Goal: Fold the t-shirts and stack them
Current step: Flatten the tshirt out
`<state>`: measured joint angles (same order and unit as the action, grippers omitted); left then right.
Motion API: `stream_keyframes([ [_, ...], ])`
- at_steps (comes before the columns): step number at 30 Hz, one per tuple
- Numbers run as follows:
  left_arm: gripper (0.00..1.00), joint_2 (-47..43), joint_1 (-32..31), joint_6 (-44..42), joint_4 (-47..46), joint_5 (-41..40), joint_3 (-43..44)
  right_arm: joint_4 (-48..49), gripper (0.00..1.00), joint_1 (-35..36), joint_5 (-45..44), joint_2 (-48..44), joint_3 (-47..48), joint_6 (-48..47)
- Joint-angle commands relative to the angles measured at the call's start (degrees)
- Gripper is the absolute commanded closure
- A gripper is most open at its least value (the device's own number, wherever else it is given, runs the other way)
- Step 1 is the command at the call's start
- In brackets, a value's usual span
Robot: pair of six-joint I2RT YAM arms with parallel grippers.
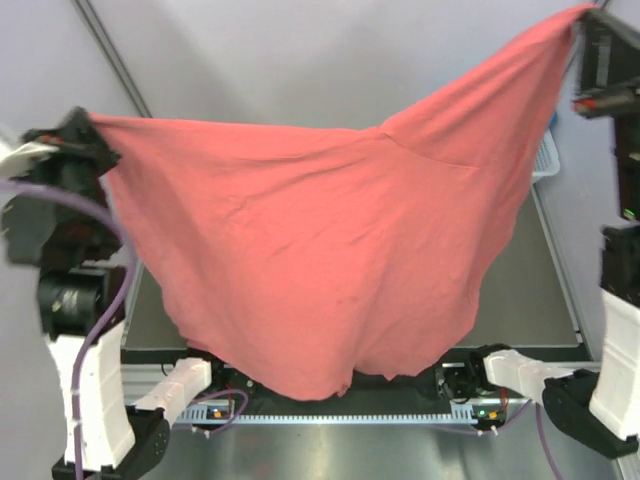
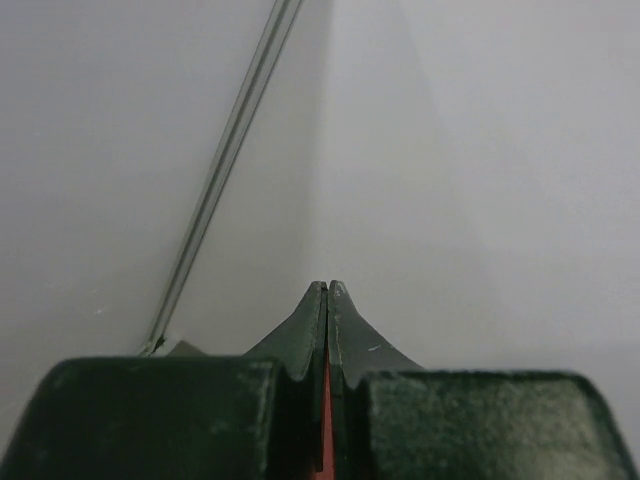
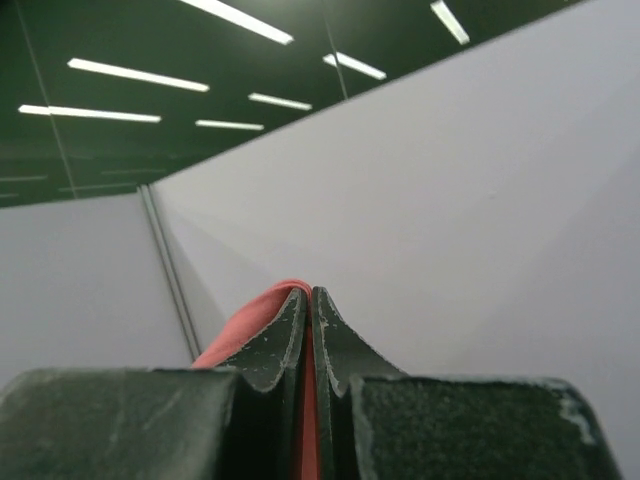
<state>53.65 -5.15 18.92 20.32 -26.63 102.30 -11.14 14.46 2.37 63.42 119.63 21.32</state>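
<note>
Overhead, the salmon-pink t-shirt (image 1: 330, 260) is hanging spread in the air between the two arms, in front of the table (image 1: 520, 290) (most of the tabletop is hidden behind the cloth). The left gripper (image 1: 92, 135) is pinching one upper corner at the left of the view. Its jaws are pressing together, with a thin red sliver of cloth showing between them in the left wrist view. The right gripper (image 1: 590, 22) is clamping the opposite corner, standing higher in the frame, and pink cloth is bulging out past its closed fingers in the right wrist view.

The shirt's top edge is sagging in a shallow curve between the two grips. Its lower edge is drooping in a rounded lobe across the near rail (image 1: 400, 412), between the arm bases (image 1: 180, 385); whether it is touching anything cannot be told. Bare tabletop is showing on both sides of the cloth.

A white slotted basket (image 1: 545, 160) is peeking out at the far right behind the shirt's side edge; its contents cannot be made out. Both wrist cameras are facing plain grey wall panels (image 2: 480, 150), the right one also ceiling lights (image 3: 140, 80).
</note>
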Motion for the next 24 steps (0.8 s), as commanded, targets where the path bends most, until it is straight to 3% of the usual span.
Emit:
stream_keyframes([
  [1, 1.0, 2.16, -0.13, -0.72, -7.47, -2.72, -9.03, 6.99, 1.0, -0.75, -0.61, 4.95, -8.79, 1.61],
  [6, 1.0, 4.97, -0.13, -3.18, -12.31, -6.57, -21.16, 15.94, 1.0, -0.57, -0.17, 11.54, -19.67, 1.71],
  [10, 1.0, 6.55, 0.4, -2.14, -19.77, -7.99, -32.24, 21.68, 1.0, -0.66, -0.35, 19.27, -22.87, 0.48],
  [14, 1.0, 12.52, 1.36, -1.7, -27.06, -7.74, -39.27, 25.54, 1.0, -0.66, 0.18, 31.55, -20.5, -2.07],
  [24, 1.0, 34.12, 9.1, 0.77, -35.94, -4.14, -36.56, 28.36, 1.0, -0.83, 1.84, 57.15, -1.28, -3.22],
])
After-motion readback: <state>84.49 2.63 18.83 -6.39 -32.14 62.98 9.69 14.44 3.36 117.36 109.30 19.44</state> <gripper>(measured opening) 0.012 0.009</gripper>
